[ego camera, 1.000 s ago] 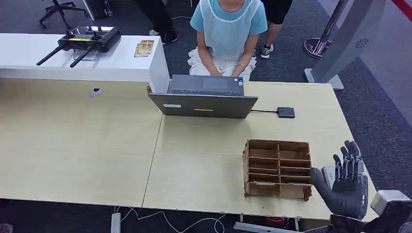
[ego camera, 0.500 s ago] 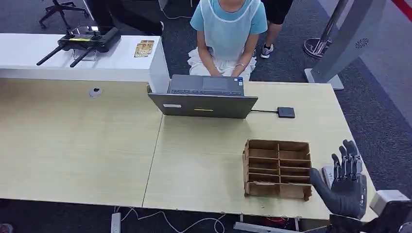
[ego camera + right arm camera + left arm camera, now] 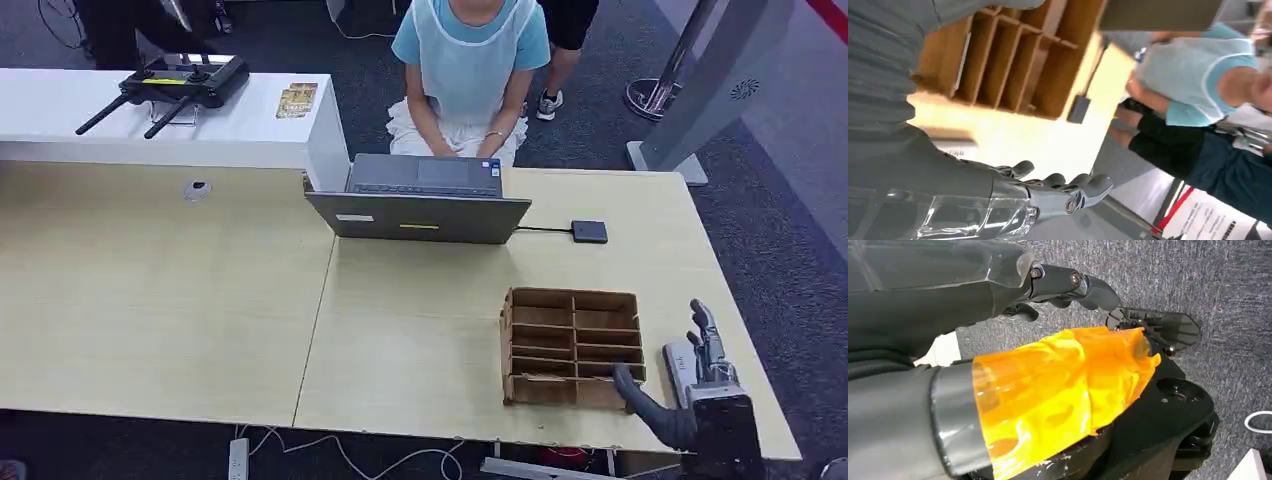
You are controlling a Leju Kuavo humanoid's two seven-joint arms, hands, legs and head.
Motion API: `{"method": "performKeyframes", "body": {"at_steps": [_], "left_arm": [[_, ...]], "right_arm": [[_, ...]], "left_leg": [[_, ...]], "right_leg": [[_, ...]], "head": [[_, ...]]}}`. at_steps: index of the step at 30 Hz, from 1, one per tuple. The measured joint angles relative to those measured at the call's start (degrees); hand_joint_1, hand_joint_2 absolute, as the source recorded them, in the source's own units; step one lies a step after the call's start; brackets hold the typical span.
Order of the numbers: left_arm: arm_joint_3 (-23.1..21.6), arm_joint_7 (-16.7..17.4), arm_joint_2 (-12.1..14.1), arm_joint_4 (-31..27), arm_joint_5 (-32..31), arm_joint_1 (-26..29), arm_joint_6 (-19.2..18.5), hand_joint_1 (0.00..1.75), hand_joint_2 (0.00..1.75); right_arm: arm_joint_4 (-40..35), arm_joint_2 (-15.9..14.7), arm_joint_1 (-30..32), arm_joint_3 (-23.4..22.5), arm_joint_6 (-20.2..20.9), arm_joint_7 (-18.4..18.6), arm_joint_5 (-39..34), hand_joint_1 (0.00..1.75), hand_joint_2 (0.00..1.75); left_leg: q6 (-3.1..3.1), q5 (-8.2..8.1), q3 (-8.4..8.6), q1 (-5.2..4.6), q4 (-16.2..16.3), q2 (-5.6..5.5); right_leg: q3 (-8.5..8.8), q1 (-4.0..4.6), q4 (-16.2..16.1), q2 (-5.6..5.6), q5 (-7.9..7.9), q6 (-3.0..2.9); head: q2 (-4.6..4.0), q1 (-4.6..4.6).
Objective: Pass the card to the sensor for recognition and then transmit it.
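The left hand [image 3: 1068,287] hangs over grey carpet [image 3: 1168,275], fingers open, holding nothing. On the pale table [image 3: 160,300] a laptop [image 3: 420,200] faces a seated person [image 3: 470,60]; right of it lies the sensor [image 3: 589,231]. The right hand [image 3: 690,385] hovers by the cardboard organizer [image 3: 572,348], fingers apart, over a white card [image 3: 678,360] at the table's edge

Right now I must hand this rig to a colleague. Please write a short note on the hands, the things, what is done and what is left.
Right hand: open, empty, at the table's near right edge, thumb by the cardboard box.
Left hand: hangs over carpet, nothing visible in it.
A pale card seems to stand in one box slot.
Black sensor: beside the laptop.
Done: nothing.
Left: pick card, scan, pass it.
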Motion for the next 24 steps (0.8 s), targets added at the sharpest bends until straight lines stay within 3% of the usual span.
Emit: {"method": "performKeyframes", "body": {"at_steps": [10,17,24], "left_arm": [[0.0,0.26,0.24,0.0,-0.57,0.01,-0.39,0.0,0.0],[0.0,0.72,0.26,0.0,-0.7,0.01,-0.42,0.0,0.0],[0.0,1.55,0.48,0.0,-1.68,-0.02,-0.77,0.0,0.0]], "right_arm": [[-0.02,-5.53,2.41,3.52,-4.61,5.92,10.73,0.0,1.75],[-0.02,-7.74,3.19,4.81,-5.55,7.78,13.9,0.0,1.75],[0.24,-11.38,4.58,7.49,-9.5,20.49,32.89,0.0,1.75]], "left_leg": [[0.0,0.0,0.01,0.0,0.0,0.0],[0.0,0.0,0.02,0.0,0.0,0.01],[0.0,0.0,0.03,0.0,0.0,0.02]], "right_leg": [[0.02,0.0,0.0,-0.01,0.0,0.0],[0.02,0.0,0.0,0.0,0.0,0.0],[0.02,0.0,0.0,0.01,0.0,0.0]], "head": [[0.0,0.0],[0.0,0.0],[0.02,0.0]]}}
